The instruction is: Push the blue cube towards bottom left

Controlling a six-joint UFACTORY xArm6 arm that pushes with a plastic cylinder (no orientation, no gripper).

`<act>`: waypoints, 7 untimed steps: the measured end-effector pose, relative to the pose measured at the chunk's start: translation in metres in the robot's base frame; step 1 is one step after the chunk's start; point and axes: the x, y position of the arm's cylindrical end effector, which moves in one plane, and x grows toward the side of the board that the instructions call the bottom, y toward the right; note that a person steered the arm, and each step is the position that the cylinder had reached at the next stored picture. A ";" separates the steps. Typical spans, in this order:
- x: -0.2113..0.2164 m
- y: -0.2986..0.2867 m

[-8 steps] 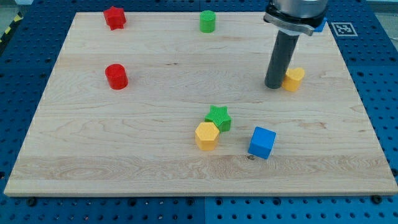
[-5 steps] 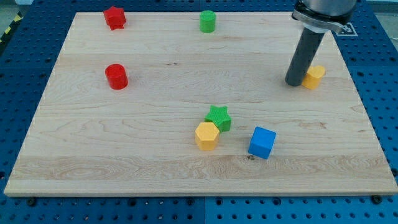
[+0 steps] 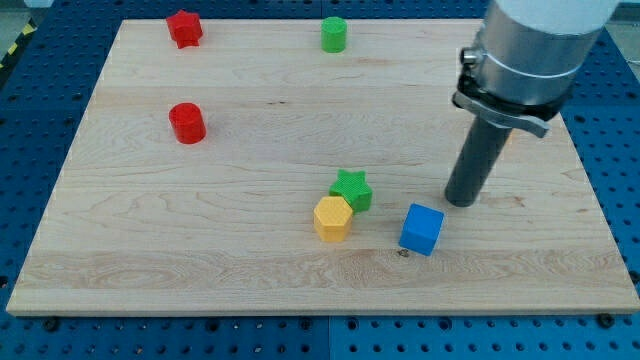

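Note:
The blue cube (image 3: 421, 229) lies on the wooden board (image 3: 200, 270) at the lower right of centre. My tip (image 3: 461, 201) stands just to the upper right of the cube, a small gap apart from it. A yellow hexagonal block (image 3: 332, 218) and a green star (image 3: 351, 189) sit close together to the cube's left.
A red cylinder (image 3: 187, 123) is at the left. A red star (image 3: 184, 28) and a green cylinder (image 3: 333, 34) are near the top edge. The arm's body (image 3: 535, 50) covers the upper right of the board and hides the yellow block seen there earlier.
My tip moved right beside the small yellow block, nudging it right, then came down towards the view's bottom to the blue cube's upper right. The blue cube has not moved.

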 end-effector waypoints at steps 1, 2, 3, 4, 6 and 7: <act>0.000 -0.041; 0.000 -0.061; 0.000 -0.037; 0.002 -0.037; 0.025 -0.044; 0.025 -0.040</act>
